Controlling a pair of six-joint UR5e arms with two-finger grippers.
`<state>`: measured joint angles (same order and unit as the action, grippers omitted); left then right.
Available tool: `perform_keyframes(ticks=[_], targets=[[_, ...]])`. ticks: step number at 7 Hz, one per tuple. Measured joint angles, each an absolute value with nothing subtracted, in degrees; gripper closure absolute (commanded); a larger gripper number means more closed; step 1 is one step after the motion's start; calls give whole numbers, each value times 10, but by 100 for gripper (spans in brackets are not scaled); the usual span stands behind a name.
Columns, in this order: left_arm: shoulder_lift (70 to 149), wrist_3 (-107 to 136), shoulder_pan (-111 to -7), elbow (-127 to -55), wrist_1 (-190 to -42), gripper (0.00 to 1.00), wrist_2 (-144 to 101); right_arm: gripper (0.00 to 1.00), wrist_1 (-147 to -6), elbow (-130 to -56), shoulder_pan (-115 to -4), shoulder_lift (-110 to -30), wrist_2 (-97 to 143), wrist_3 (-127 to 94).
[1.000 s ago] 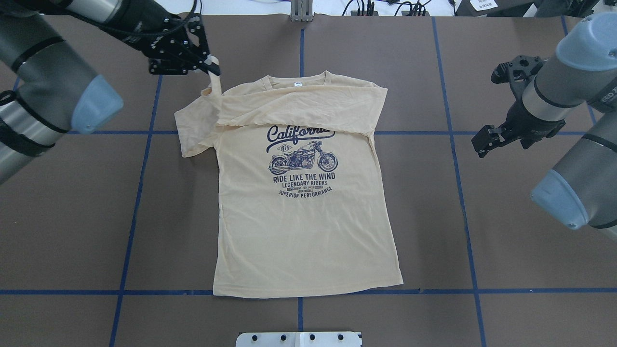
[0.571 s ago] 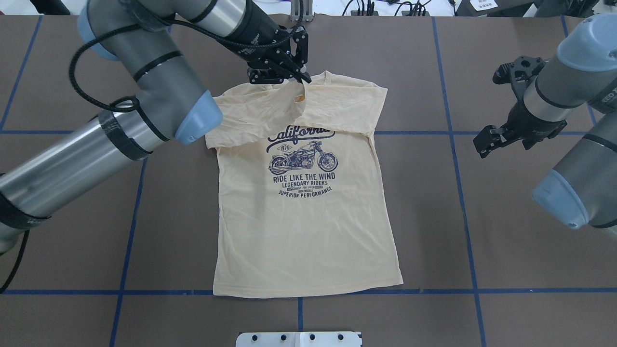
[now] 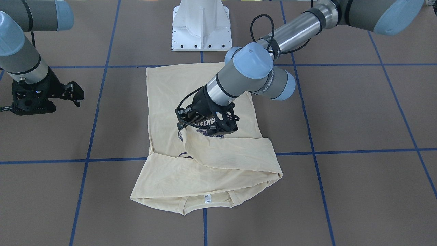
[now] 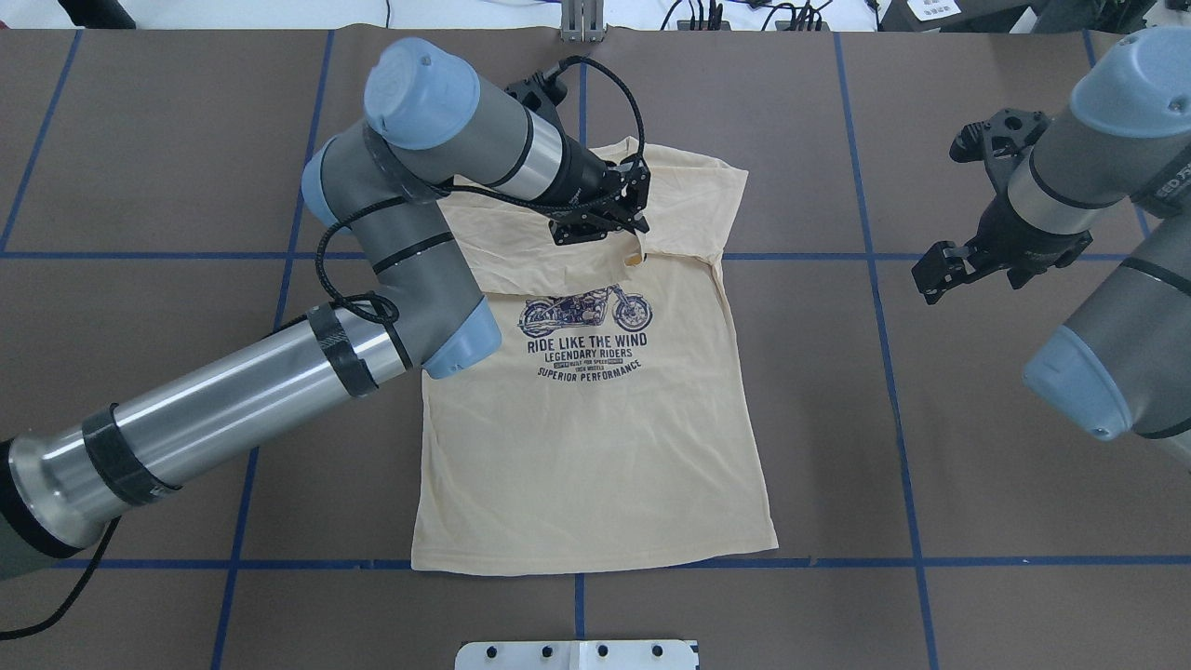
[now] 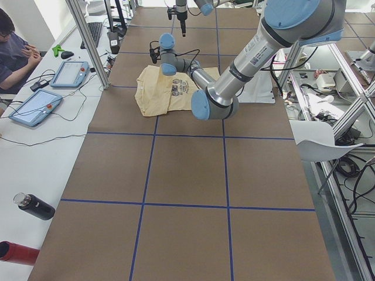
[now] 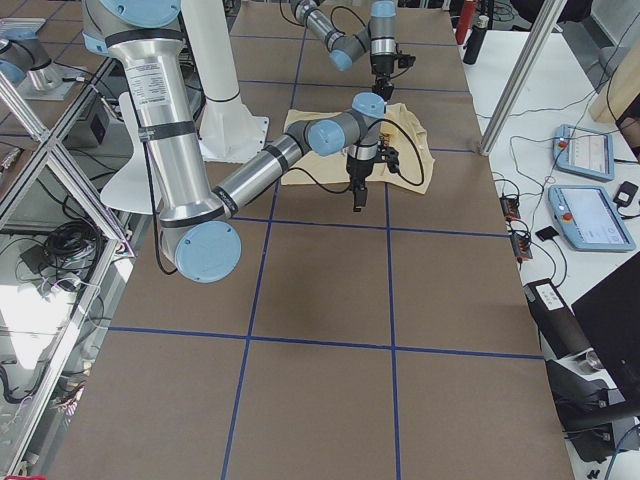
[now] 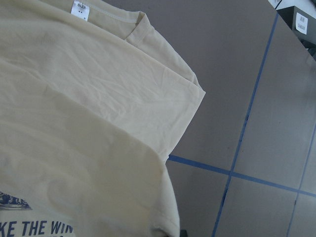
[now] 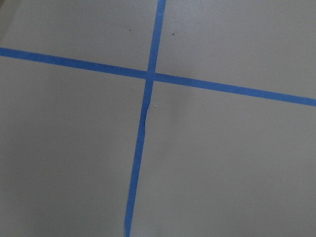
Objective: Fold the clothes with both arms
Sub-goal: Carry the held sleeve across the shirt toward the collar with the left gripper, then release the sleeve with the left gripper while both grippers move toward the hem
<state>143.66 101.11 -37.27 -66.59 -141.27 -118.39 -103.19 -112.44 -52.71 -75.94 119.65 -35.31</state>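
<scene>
Two black fingers of the left gripper [image 4: 639,233] are pinched on a sleeve of the pale cream-yellow thin shirt [image 4: 595,447], holding it slightly raised over the chest. The shirt lies print-up mid-table, its long axis running from the collar at the far edge to the hem at the robot's edge. The grey-metal left arm [image 4: 233,409] reaches in from the near left corner of the brown table [image 4: 977,521], bent over the shirt. Since a moment ago it has carried the sleeve from the collar down over "California". The right gripper [image 4: 930,275] hangs parted and empty toward the right edge, unmoved.
</scene>
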Motion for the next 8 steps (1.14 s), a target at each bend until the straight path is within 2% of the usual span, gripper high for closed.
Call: perform_keyframes(ticks=[1,2,5,8], targets=[[1447,1009,-350,-637,-1433,17,-1150,0,-1032,-1121,-527,-757,1196,-354],[1457,1008,-330,-623,-1443,0,-1120,0,-1032,-1119,-527,-756,1197,-355],[1486,1003,-299,-606,-1471,0,-1039,0,-1032,-1118,-526,-752,1198,-355],[1475,980,-310,-611,-1472,0,-1039,0,-991,-1110,-520,-748,1201,-372]])
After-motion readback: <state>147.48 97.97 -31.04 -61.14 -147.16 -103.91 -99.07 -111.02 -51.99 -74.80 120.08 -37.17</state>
